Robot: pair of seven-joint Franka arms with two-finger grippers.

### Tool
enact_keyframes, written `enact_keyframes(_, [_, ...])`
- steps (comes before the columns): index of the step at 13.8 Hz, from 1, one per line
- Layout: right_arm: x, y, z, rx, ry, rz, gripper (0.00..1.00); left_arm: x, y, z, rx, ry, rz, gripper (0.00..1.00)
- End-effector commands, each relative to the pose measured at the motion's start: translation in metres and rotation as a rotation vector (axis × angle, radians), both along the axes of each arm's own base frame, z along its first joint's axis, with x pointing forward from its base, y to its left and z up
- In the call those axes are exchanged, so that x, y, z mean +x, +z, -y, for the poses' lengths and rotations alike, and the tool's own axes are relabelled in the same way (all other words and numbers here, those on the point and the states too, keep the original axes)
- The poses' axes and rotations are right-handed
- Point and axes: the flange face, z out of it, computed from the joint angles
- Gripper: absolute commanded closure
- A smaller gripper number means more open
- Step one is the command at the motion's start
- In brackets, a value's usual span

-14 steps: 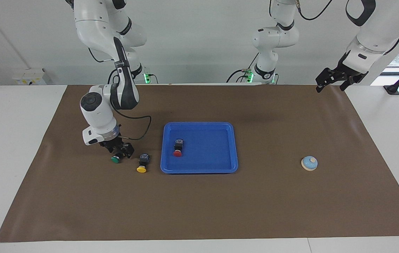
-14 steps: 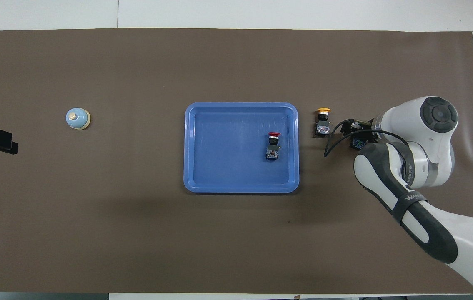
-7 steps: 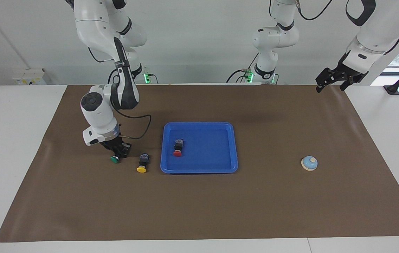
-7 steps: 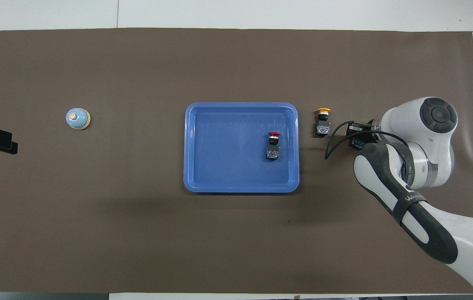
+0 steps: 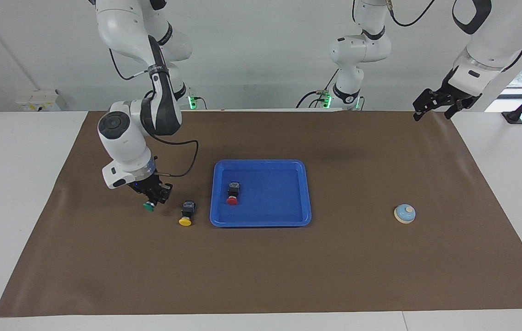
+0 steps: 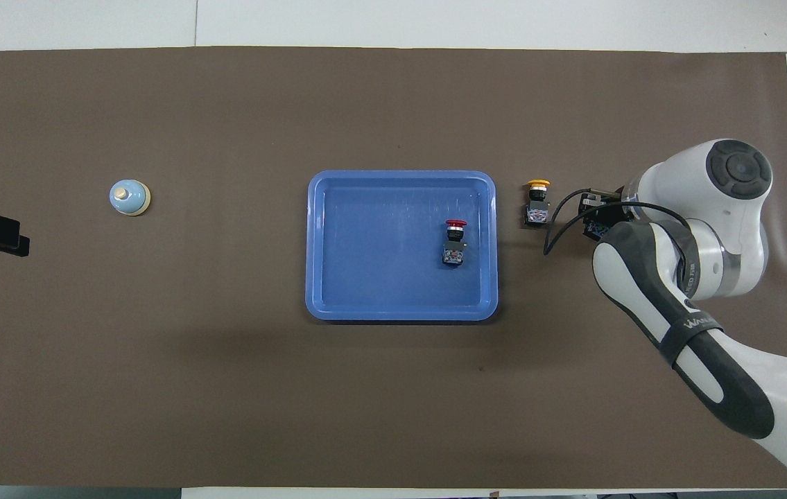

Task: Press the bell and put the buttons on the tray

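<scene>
Right hand (image 5: 154,198) pinching green button (image 5: 149,207), just clear of bench beside tray (image 5: 261,221). Lift higher, clear yellow (image 5: 186,221), carry over rim, set beside red (image 5: 232,200). Left hand (image 5: 435,108) spread, waiting; bell (image 5: 404,214) well apart from tray.

A bright-blue tray (image 5: 261,216) sits mid-surface, a red-capped button (image 5: 232,193) lying on its side inside; a yellow-capped button (image 5: 187,214) lies just beside the tray toward the right arm's end. The green-capped button (image 5: 149,206) is gripped in the right pincer (image 5: 152,197); the light-blue bell (image 5: 404,214) stands upright, well apart toward the left arm's end.
</scene>
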Motion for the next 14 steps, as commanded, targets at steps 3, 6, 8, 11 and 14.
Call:
enact_keyframes(3, [0.021,0.054,-0.069,0.021,0.016,0.022,1.0,-0.008,0.002,0.0,-0.001,0.009,-0.004,0.0])
enact_keyframes(6, [0.012,0.064,-0.136,0.046,-0.005,0.041,1.0,-0.008,0.002,0.0,-0.001,0.009,-0.004,0.0])
enact_keyframes(8, [0.001,0.063,-0.167,0.051,0.008,0.043,1.0,-0.008,0.002,0.0,-0.001,0.007,-0.004,0.0])
enact_keyframes(11, [-0.024,0.045,-0.232,0.051,0.047,0.028,1.0,-0.008,0.002,0.0,-0.001,0.007,-0.004,0.0])
enact_keyframes(14, [-0.037,0.011,-0.278,0.064,0.022,0.036,1.0,-0.008,0.002,0.0,-0.001,0.01,-0.004,0.0])
